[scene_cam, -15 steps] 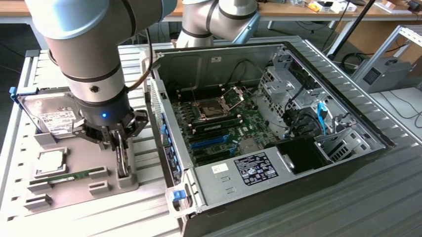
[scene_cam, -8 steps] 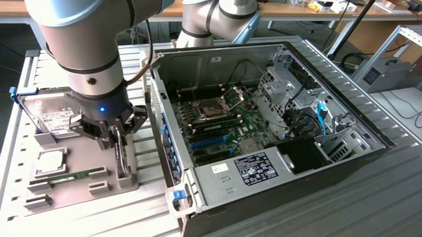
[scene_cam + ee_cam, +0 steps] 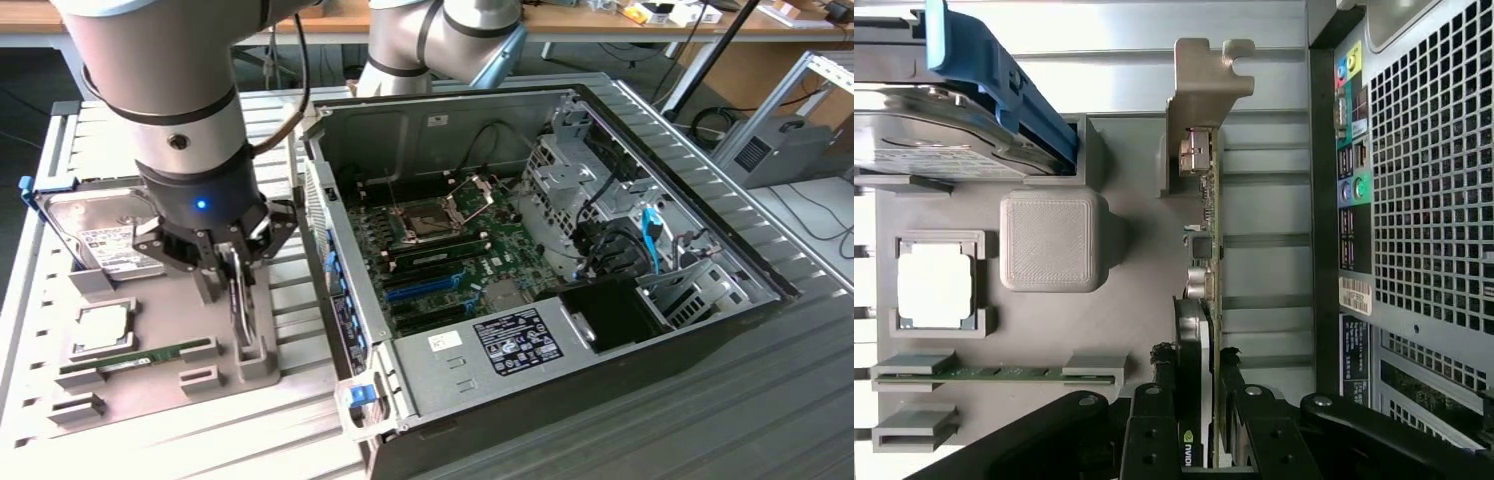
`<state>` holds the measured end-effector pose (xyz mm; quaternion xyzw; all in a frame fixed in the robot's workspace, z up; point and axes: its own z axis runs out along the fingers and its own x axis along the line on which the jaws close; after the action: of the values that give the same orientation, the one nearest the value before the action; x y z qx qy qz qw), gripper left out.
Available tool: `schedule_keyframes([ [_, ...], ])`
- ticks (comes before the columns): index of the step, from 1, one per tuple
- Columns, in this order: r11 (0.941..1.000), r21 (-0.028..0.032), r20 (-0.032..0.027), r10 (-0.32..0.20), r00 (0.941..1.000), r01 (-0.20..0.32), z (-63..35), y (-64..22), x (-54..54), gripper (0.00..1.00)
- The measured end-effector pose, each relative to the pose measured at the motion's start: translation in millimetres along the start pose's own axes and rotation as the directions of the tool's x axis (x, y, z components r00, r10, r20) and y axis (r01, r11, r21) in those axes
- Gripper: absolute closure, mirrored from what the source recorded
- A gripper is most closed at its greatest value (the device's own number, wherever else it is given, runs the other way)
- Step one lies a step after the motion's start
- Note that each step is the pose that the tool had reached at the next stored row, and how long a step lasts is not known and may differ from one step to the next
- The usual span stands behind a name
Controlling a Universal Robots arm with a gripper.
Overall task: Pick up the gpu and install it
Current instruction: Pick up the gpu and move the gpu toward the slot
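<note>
Grey tray [image 3: 160,330] beside the open computer case [image 3: 561,110], carrying the gpu [image 3: 1210,200] on edge, its long axis running from the silver end bracket [image 3: 1204,90] straight to the gripper [image 3: 1199,400], whose half-closed fingers [image 3: 1152,425] straddle and appear to clamp the card's cooler end from above.

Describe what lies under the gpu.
The grey tray lies beneath the gpu, which stands on edge, with a small slotted holder at its lower end. The card covers whether its edge sits in that slot.

Tool [image 3: 1197,400] downward, tightly clamped
</note>
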<state>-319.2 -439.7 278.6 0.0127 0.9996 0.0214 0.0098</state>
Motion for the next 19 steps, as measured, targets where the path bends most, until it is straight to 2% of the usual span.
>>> schedule_keyframes([
  [5,1.0,0.0006,0.0,0.0,1.0,0.0,-15.0,0.6,-0.3,0.73],
  [7,1.0,0.0009,0.0,0.0,1.0,0.0,-28.7,1.2,-0.6,0.73],
  [10,1.0,0.0011,0.0,0.0,1.0,0.0,-44.2,1.9,-0.9,0.73],
  [16,1.0,0.0023,0.0001,0.0,1.0,0.0,-68.1,2.9,-1.3,0.73],
  [18,1.0,0.0031,0.0001,0.0,1.0,0.0,-81.0,3.5,-1.5,0.73],
  [19,1.0,0.0031,0.0001,0.0,1.0,0.0,-83.5,3.6,-1.6,0.73],
])
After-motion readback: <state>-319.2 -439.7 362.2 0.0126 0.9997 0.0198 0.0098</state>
